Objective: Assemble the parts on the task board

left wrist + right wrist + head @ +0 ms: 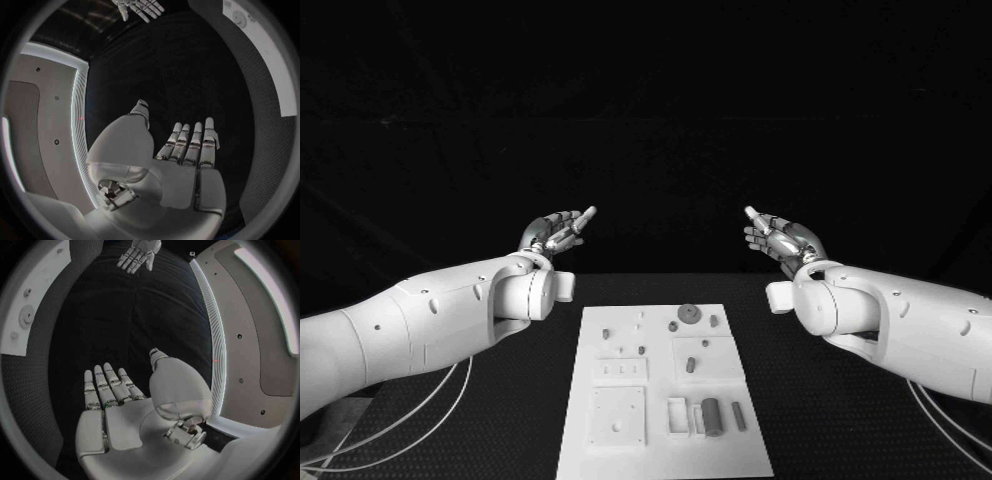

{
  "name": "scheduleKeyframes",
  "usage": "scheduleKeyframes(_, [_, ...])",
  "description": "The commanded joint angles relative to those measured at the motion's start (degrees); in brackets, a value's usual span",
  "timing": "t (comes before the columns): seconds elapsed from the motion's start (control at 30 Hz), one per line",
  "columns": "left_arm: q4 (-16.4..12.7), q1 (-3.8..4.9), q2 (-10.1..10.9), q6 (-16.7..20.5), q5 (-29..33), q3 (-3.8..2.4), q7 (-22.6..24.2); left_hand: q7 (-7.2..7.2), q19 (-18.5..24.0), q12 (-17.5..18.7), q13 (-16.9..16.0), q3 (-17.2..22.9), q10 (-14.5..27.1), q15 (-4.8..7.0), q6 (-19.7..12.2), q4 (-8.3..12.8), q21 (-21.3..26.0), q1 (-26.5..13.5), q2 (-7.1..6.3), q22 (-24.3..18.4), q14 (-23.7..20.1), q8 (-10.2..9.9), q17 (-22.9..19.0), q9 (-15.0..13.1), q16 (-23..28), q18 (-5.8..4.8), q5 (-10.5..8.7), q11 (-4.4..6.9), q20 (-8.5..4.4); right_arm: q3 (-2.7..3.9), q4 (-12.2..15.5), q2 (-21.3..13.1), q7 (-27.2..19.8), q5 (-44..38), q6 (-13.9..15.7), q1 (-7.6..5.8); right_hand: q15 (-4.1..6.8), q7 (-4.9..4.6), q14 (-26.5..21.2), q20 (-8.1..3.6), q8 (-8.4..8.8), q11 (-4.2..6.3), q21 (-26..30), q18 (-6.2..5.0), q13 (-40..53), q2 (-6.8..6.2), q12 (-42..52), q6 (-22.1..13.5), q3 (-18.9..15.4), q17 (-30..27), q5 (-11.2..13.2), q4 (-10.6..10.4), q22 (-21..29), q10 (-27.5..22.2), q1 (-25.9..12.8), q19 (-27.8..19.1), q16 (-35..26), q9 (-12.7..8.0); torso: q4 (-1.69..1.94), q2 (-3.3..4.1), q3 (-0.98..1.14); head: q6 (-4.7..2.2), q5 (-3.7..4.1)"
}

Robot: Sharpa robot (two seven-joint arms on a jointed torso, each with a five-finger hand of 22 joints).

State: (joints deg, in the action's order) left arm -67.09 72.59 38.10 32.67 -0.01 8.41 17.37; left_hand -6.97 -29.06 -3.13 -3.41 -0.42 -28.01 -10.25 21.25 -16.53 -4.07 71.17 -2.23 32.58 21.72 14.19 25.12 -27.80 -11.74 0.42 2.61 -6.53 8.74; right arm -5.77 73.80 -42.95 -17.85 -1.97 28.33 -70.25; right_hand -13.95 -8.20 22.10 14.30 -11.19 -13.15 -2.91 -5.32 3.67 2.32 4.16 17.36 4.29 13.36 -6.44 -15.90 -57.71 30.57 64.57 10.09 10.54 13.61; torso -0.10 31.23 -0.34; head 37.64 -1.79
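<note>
Both hands raised beyond the task board, holding nothing.

I see from the head the grey parts [713,416] lying on the task board [664,400]; the wrist views show the left hand [187,150] and right hand [112,387] with flat, spread fingers above the black table [848,400].

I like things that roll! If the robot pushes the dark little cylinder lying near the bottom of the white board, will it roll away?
Probably. The dark grey cylinder lies on its side on the flat white task board, so a sideways nudge could roll it. It looks small and stiff, likely light. A pale raised piece beside it might stop it on that side.
</note>
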Motion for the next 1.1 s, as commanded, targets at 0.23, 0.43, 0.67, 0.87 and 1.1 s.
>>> scheduleKeyframes(0.23, [4.8,2.55,-1.6,-9.7,-1.0,1.47,-8.1,-1.97,-4.1,-2.6,-1.5,1.0,-9.4,-1.58,5.3,0.0,-2.2,3.4,0.39,1.4,6.9,3.1,3.4,-2.5,-4.1,0.4,0.31,-1.82,-1.37,-1.8,-5.9,0.7,11.1,-4.3,-18.0,-3.51,-1.38,-7.06,11.9,0.13,-7.4,-1.34,-2.5,-5.18,1.1,-2.53,3.7,10.8,-1.9,4.0,-0.3,2.5,-16.5,11.0,14.5,12.7,6.8,5.3,-0.01,0.0,-0.01,0.01,0.0])
scheduleKeyframes(0.43, [2.7,2.53,0.6,-13.1,-4.1,1.6,-8.0,-3.89,-15.7,-7.3,-3.2,2.9,-21.4,-0.04,15.4,0.2,-6.8,13.3,1.02,2.5,21.2,6.4,5.5,-2.4,-10.3,3.91,1.15,-3.4,-3.82,-2.02,-13.0,4.2,10.5,-40.7,-13.7,-3.88,1.85,-5.66,20.6,0.46,-10.56,0.67,-3.2,-8.54,1.8,-3.58,6.2,17.7,-2.4,6.6,-0.3,3.8,-14.2,19.5,21.0,22.0,11.3,6.7,-0.22,0.14,-0.19,1.12,-0.57])
scheduleKeyframes(0.67, [-0.2,2.54,2.7,-17.7,-7.4,1.62,-7.0,-3.13,-25.4,-9.6,-4.2,6.1,-30.5,4.05,22.4,0.2,-9.8,20.8,1.14,3.0,31.8,7.2,7.9,-1.1,-13.9,5.14,0.87,-2.03,-6.59,-1.99,-14.2,5.5,10.5,-55.9,-13.3,-3.89,5.94,-3.49,29.7,-1.02,-13.46,4.44,-5.0,-9.68,4.0,-5.16,8.6,25.4,2.4,11.2,-0.4,4.7,-12.5,29.5,26.9,32.8,15.5,9.9,0.0,0.55,0.01,0.92,-0.12])
scheduleKeyframes(0.87, [-4.0,2.62,4.7,-18.9,-9.0,1.6,-6.7,-2.74,-28.3,-8.8,-4.2,5.4,-32.6,5.34,24.2,0.3,-10.6,24.2,1.17,3.3,34.9,6.3,9.9,-0.1,-14.6,4.84,0.76,-1.52,-8.01,-1.95,-14.2,6.2,10.9,-66.9,-12.9,-3.9,10.23,-2.41,38.2,-4.09,-13.53,6.18,-8.4,-9.68,5.3,-5.44,8.6,28.1,3.6,16.3,-0.4,6.2,-12.7,34.2,28.1,42.6,20.0,11.8,0.59,1.48,0.17,0.96,0.41])
scheduleKeyframes(1.1, [-9.7,3.25,7.3,-18.8,-9.1,1.52,-6.5,-2.88,-30.9,-7.1,-4.0,3.5,-33.3,6.32,24.8,-0.1,-11.5,23.7,0.04,4.1,37.4,5.2,12.6,0.9,-15.1,4.18,0.71,-1.68,-9.61,-1.94,-14.3,8.0,12.4,-78.9,-13.8,-3.88,15.2,-1.75,50.4,-10.39,-12.15,8.12,-17.0,-9.68,6.2,-5.93,7.2,30.1,4.3,24.8,-0.4,7.9,-17.1,37.5,26.3,57.2,31.0,13.0,1.72,3.09,0.18,0.09,1.04])
